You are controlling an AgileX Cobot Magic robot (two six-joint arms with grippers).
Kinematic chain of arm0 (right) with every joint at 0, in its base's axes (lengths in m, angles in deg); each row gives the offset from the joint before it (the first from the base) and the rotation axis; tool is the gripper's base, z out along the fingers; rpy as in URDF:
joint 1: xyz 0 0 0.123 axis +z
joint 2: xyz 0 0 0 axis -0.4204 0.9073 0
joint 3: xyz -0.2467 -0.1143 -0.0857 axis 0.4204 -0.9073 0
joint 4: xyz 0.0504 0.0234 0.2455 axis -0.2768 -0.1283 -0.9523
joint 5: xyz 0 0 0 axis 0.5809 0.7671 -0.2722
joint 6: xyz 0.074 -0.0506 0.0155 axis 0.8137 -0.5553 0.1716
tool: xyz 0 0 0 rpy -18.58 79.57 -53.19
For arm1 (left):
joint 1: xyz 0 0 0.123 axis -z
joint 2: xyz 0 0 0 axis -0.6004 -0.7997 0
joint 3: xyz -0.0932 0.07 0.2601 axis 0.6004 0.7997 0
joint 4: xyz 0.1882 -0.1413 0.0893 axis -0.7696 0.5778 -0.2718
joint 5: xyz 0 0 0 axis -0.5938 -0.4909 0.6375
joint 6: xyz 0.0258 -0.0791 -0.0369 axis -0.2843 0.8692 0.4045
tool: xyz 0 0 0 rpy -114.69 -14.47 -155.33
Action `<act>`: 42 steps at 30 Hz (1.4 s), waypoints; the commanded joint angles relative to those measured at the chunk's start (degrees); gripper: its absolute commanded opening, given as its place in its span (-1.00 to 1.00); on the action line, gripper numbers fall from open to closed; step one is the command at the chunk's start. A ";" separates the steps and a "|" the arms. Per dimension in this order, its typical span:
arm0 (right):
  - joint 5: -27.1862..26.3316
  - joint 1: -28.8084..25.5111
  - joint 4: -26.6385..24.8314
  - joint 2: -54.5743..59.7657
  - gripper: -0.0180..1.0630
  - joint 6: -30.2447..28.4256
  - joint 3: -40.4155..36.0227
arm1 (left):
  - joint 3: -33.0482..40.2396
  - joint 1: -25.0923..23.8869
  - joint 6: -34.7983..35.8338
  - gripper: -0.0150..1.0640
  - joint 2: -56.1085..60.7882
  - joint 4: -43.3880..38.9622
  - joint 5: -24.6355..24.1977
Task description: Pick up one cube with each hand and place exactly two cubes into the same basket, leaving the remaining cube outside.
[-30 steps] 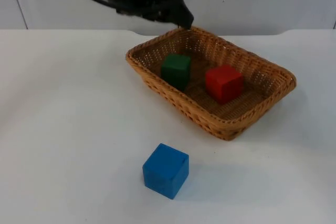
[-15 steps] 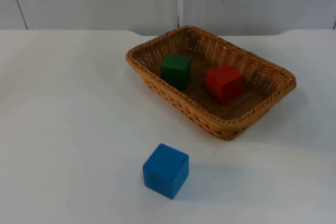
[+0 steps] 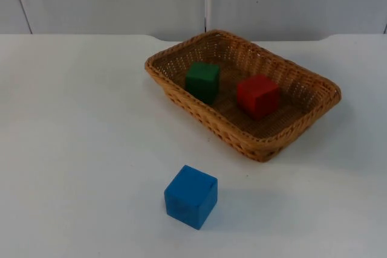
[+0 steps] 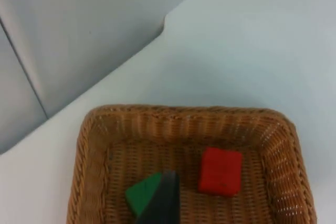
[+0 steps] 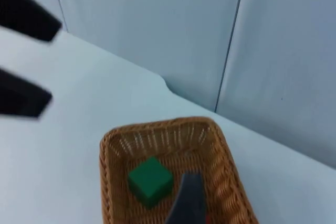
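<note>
Green cube [image 4: 140, 195] half hidden, basket [image 3: 314, 83]

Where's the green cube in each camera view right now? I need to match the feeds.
Top view: green cube in the basket's left part, beside the red cube.
Left wrist view: green cube in the basket, partly behind the black fingertip.
Right wrist view: green cube inside the basket.
Shared landmark: the basket.

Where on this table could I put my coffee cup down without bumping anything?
The wide white stretch of table left of the basket and the blue cube is bare. So is the strip between that cube and the basket's near rim. Inside the basket it is tighter: the green cube and red cube sit there, close but apart.
</note>
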 commanded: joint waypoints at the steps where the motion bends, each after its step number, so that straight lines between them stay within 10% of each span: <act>1: -0.21 -0.30 0.17 -2.19 0.27 -0.27 -2.20 | 0.02 0.10 0.90 0.62 1.84 -0.60 -0.68; 18: -2.35 -0.30 0.17 -9.96 0.27 -0.27 -13.93 | 3.01 0.10 0.88 0.62 11.06 -0.75 -4.12; 42: -3.43 -0.30 -0.23 -16.83 0.27 -0.27 -22.55 | 39.80 0.10 3.57 0.62 42.75 -2.36 14.65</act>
